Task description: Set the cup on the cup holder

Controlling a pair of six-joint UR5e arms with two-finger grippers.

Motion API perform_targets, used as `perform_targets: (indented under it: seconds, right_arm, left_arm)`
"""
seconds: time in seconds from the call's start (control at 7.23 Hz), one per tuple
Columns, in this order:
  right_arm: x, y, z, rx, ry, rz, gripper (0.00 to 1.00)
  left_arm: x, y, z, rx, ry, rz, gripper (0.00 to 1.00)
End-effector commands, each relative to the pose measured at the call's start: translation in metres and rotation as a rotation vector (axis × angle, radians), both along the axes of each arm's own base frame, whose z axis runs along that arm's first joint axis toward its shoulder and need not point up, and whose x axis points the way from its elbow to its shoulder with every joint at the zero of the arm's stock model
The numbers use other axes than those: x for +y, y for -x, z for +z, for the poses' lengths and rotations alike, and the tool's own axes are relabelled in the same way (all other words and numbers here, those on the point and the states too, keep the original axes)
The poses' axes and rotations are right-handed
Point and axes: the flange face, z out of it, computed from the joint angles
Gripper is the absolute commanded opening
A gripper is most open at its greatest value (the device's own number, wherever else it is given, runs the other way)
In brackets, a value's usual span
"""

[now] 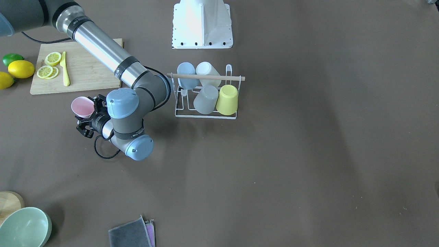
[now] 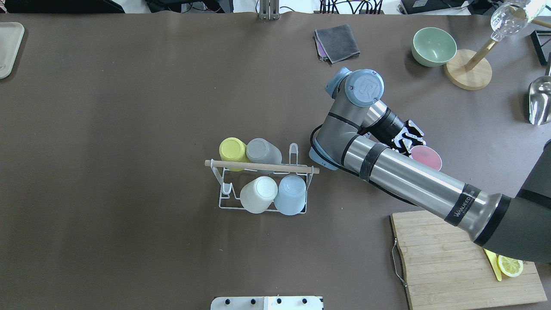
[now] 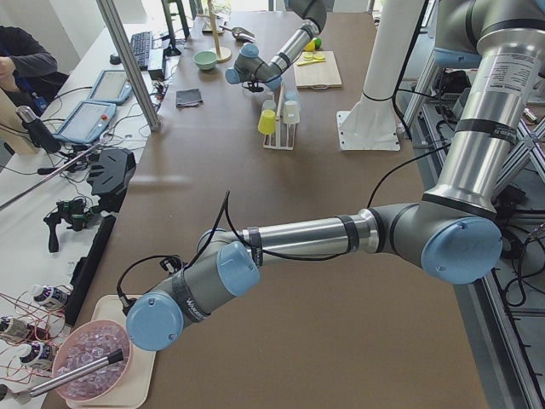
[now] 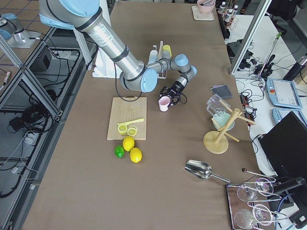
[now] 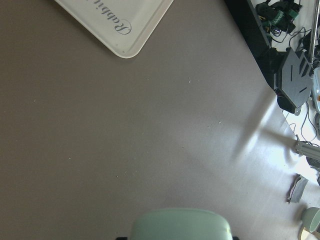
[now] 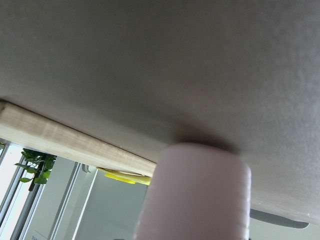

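The white wire cup holder (image 1: 205, 77) with a wooden rod on top stands mid-table (image 2: 262, 166). It holds a blue cup (image 1: 187, 75), a white cup (image 1: 207, 72), a grey cup (image 1: 205, 99) and a yellow cup (image 1: 227, 99). My right gripper (image 1: 90, 116) is shut on a pink cup (image 1: 82, 106) (image 2: 426, 157), tilted and low over the table just in front of the cutting board. The pink cup fills the bottom of the right wrist view (image 6: 195, 195). My left gripper's fingers are hidden. A pale green cup (image 5: 182, 225) sits at it, high above the table.
A wooden cutting board (image 1: 85, 73) with lemon slices and a yellow knife lies close behind the pink cup. Lemons and a lime (image 1: 15, 67) lie beside it. A green bowl (image 1: 24, 228), a folded cloth (image 1: 132, 233) and a white tray (image 5: 125, 30) are near the table's edges.
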Motion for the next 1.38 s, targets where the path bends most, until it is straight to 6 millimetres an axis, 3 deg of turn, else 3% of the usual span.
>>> perform_targets:
  seconds: [0.0, 0.14, 0.28, 0.42, 0.69, 0.83, 1.11, 1.25]
  right_arm:
    - [-0.022, -0.035, -0.008, -0.011, -0.027, 0.039, 0.40]
    - [-0.036, -0.072, -0.026, -0.053, -0.068, 0.086, 0.40]
    - [-0.056, -0.111, -0.043, -0.092, -0.108, 0.154, 0.40]
    - [-0.060, -0.127, -0.050, -0.125, -0.136, 0.187, 0.40]
    - [-0.080, -0.120, -0.062, -0.228, -0.235, 0.362, 0.40]
    - [-0.095, -0.141, -0.077, -0.310, -0.247, 0.436, 0.40]
    - [-0.118, -0.139, -0.101, -0.482, -0.343, 0.600, 0.40]
    - [-0.132, -0.147, -0.114, -0.569, -0.363, 0.694, 0.40]
  left_arm:
    - [0.001, 0.008, 0.046, -0.315, -0.006, 0.012, 0.02]
    - [-0.002, 0.015, 0.057, -0.440, -0.013, 0.001, 0.02]
    - [-0.007, 0.021, 0.054, -0.519, -0.034, -0.020, 0.02]
    - [-0.015, 0.028, 0.044, -0.593, -0.101, -0.053, 0.02]
    - [-0.016, 0.036, 0.023, -0.720, -0.275, -0.236, 0.01]
    - [-0.010, 0.034, 0.003, -0.723, -0.365, -0.307, 0.00]
    - [0.014, 0.027, -0.041, -0.693, -0.566, -0.475, 0.00]
    - [0.026, 0.008, -0.053, -0.640, -0.697, -0.535, 0.00]
